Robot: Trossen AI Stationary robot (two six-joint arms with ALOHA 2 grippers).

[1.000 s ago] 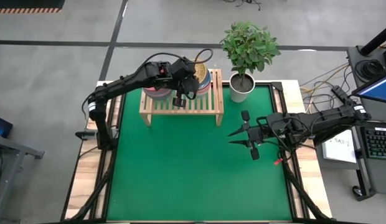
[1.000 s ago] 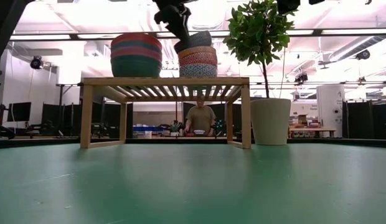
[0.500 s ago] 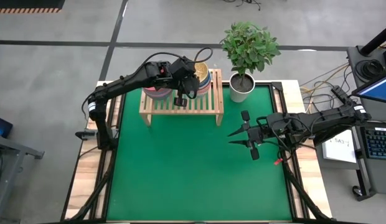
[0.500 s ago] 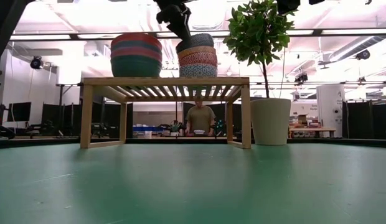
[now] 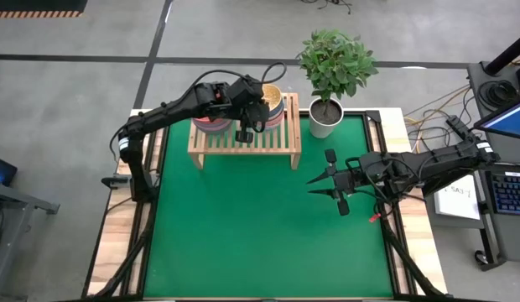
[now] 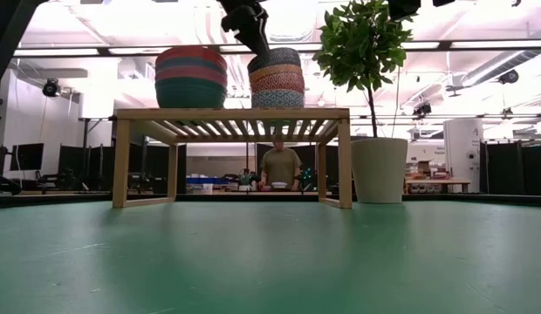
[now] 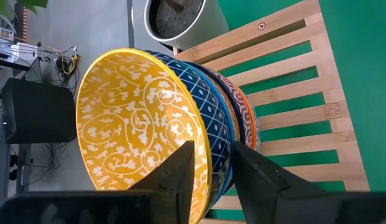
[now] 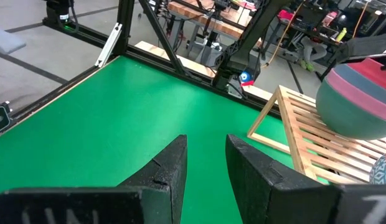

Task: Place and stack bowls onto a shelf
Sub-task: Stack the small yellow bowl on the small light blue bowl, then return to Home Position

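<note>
Here the right gripper [image 5: 325, 176] waits over the green mat, fingers spread. Farther back, the left gripper [image 5: 258, 111] opens around the rim of the yellow bowl [image 7: 140, 127], topmost of the patterned stack on the shelf [image 5: 243, 138], beside the plain stack [image 6: 191, 77].

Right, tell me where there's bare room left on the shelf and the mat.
The shelf is crowded along its back by two bowl stacks and the left jaws; its front slats are bare. The green mat is open, apart from the right jaws.
</note>
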